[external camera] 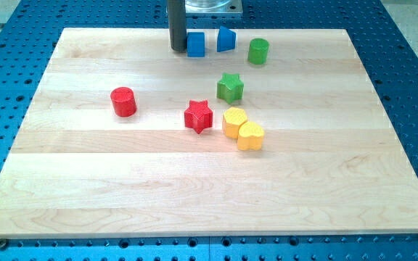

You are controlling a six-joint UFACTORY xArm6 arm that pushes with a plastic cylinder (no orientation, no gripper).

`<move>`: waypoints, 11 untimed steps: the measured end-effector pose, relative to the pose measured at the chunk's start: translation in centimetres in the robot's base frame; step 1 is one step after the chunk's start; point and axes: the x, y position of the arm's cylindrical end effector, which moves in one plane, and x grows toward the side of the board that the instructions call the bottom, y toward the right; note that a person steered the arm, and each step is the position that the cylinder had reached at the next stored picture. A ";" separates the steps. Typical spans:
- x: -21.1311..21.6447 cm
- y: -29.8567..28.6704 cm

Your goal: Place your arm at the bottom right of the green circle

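Note:
The green circle (258,51) is a short green cylinder standing near the view's top, right of centre, on the wooden board (122,188). My tip (178,48) is the lower end of the dark rod, at the view's top centre. It sits just left of a blue cube (196,44), touching or nearly touching it. The tip is well to the left of the green circle, with the blue cube and a second blue block (226,39) between them.
A green star (230,88) lies below the green circle. A red star (199,116), a yellow block (234,122) and a yellow heart (250,135) cluster near the board's centre. A red cylinder (123,101) stands at the left.

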 end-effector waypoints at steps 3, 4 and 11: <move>7.4 -2.2; 8.0 -2.2; 7.6 3.7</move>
